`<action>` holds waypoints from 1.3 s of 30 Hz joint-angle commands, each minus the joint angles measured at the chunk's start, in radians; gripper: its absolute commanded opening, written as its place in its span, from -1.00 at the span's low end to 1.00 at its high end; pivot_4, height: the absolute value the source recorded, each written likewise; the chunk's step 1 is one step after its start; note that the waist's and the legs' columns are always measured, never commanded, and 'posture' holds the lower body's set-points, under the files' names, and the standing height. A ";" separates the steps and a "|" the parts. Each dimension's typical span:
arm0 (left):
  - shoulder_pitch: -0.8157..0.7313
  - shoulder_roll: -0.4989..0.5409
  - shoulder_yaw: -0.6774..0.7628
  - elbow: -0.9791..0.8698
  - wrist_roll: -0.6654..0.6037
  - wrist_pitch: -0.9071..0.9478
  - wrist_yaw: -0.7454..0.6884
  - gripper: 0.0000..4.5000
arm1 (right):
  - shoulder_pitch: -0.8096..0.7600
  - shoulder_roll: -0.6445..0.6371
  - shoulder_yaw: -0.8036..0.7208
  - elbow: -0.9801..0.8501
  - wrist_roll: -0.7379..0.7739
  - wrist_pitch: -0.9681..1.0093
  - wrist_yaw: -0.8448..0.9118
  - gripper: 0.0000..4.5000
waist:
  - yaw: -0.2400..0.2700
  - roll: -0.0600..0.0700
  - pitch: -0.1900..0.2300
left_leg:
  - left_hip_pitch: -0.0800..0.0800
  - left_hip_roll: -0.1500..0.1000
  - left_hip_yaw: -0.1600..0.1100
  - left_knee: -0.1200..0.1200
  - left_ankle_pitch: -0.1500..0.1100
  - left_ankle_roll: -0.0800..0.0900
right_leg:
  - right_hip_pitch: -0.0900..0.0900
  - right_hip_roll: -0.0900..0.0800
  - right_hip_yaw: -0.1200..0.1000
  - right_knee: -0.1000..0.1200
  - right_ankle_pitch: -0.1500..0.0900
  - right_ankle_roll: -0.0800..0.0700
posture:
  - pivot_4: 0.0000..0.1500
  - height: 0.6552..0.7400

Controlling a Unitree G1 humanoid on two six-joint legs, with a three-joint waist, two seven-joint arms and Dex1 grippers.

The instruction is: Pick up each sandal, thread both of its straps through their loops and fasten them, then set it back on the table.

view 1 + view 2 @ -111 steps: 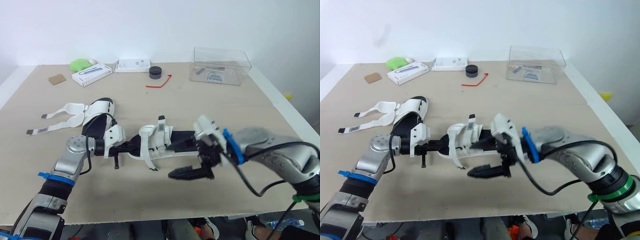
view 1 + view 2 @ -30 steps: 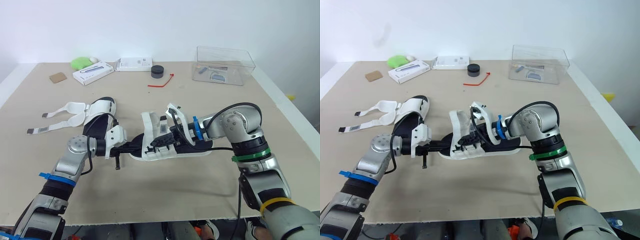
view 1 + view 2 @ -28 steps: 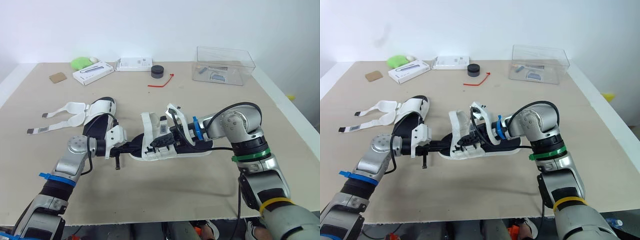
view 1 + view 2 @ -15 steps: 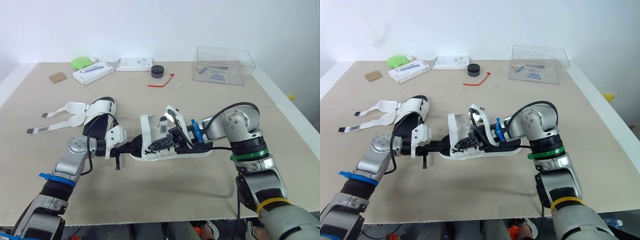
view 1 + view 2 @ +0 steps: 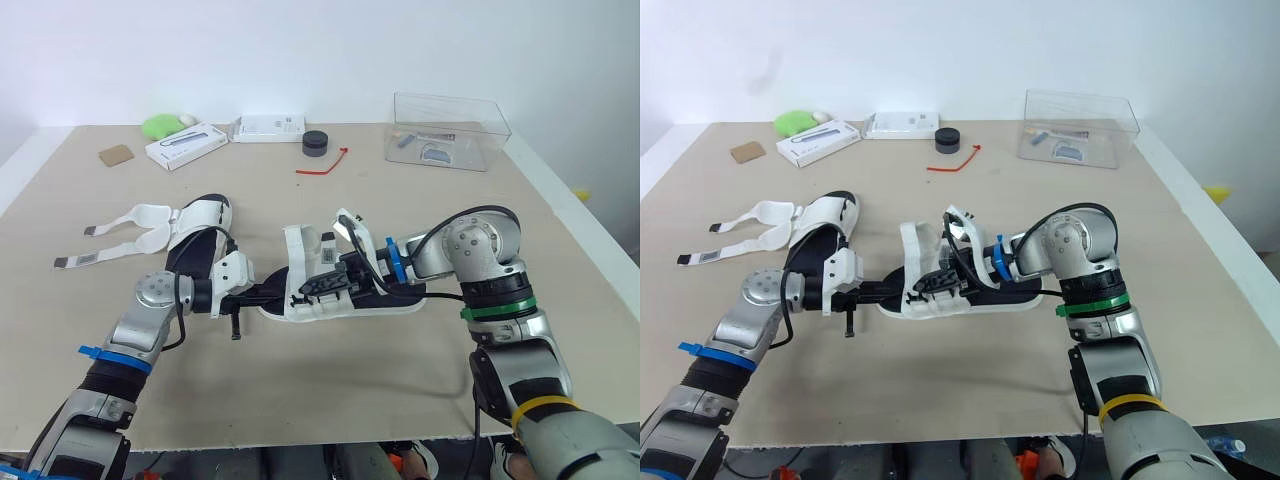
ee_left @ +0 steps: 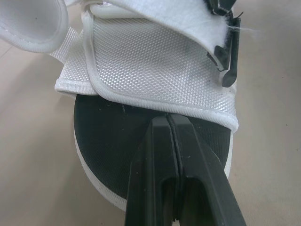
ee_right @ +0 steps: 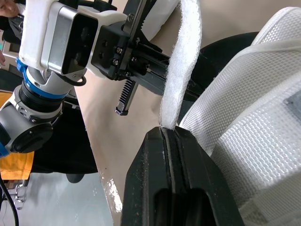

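1. Worktop (image 5: 420, 210): tan surface that carries all the items listed below.
2. Sandal (image 5: 318, 306): white straps over a black footbed, lying at the middle of the worktop's near half, between the two arms.
3. Left pincer (image 5: 268, 293): fingers pressed together. In the wrist view the tips rest on the black footbed at the hem of a white mesh band. Whether they pinch anything cannot be told.
4. Right pincer (image 7: 167, 134): closed on a fuzzy white strap (image 7: 181, 70), which rises from between the fingertips above the sandal's mesh upper.
5. Second sandal (image 5: 195, 235): same make, to the left of the first and apart from it. Its two straps (image 5: 125, 217) are spread flat toward the left edge, unfastened.
6. Clear plastic box (image 5: 490, 135): far right, without a lid. It holds a small pale-blue item (image 5: 432, 153) and a smaller grey one beside it, kind not legible.
7. Black round puck (image 5: 315, 143): far centre, with a red tie (image 5: 325, 164) just beside it.
8. Two white cartons (image 5: 184, 147) (image 5: 266, 128): far edge, left of the puck.
9. Green lump (image 5: 160, 126): far left, behind the cartons.
10. Brown card scrap (image 5: 115, 157): far left.
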 commanded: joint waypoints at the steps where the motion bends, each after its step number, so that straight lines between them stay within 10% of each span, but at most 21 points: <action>1: 0.018 0.020 -0.016 0.028 0.036 0.015 0.004 -1.00 | 0.035 -0.020 0.034 -0.024 -0.044 0.005 -0.014 -0.99 | 0.000 0.000 0.000 | 0.000 0.000 0.000 0.000 0.000 0.000 | 0.000 0.000 0.000 0.000 0.000 0.000 | 1.00 1.00; 39: 0.034 0.027 -0.021 0.022 0.049 0.004 0.019 -1.00 | -0.043 -0.031 -0.058 0.256 0.552 0.021 -0.427 -0.99 | -0.001 0.000 0.000 | 0.000 0.000 0.000 -0.001 0.000 0.000 | 0.000 0.000 0.001 -0.001 -0.001 0.001 | 1.00 1.00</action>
